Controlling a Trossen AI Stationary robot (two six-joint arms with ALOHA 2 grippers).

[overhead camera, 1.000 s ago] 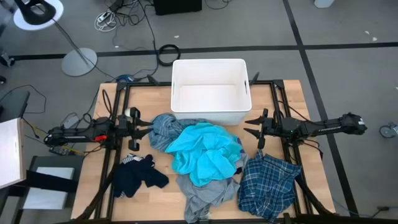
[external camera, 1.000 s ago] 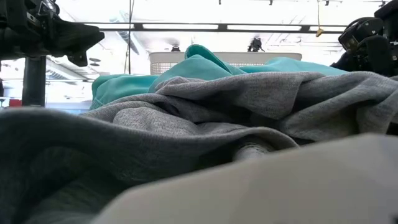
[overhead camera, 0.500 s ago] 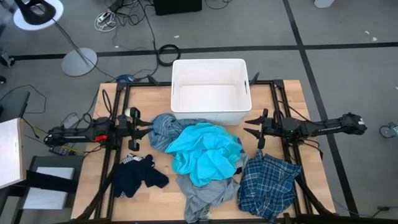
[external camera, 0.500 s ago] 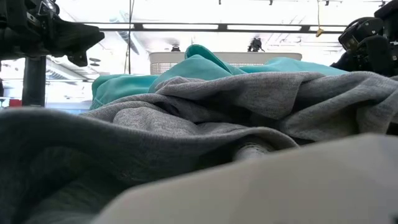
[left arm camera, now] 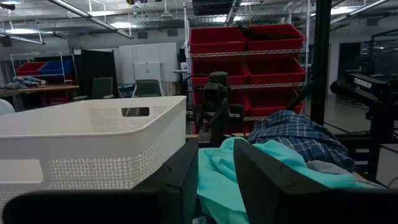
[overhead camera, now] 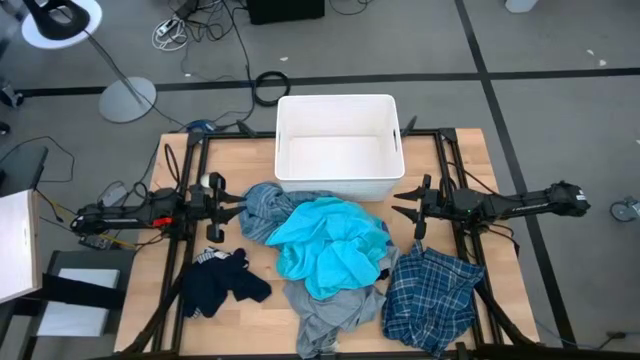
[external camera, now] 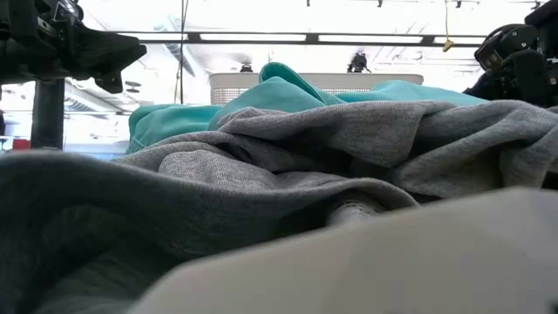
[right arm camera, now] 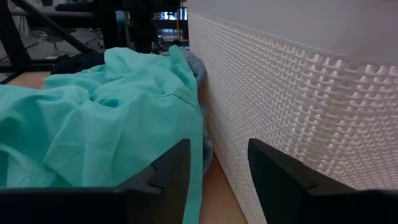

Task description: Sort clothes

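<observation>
The clothes lie in a heap on the wooden table. A turquoise garment lies on top in the middle. A grey one lies toward the near edge, a navy one at the near left and a plaid shirt at the near right. Another blue plaid piece lies at the far left of the heap. My left gripper hangs open above the table, left of the heap. My right gripper hangs open to the right of it. Both point level toward the heap, with nothing between their fingers.
A white plastic bin stands at the table's far edge behind the heap, and its perforated wall is close beside my right gripper. A dark frame runs around the table. In the low view the grey garment fills the foreground.
</observation>
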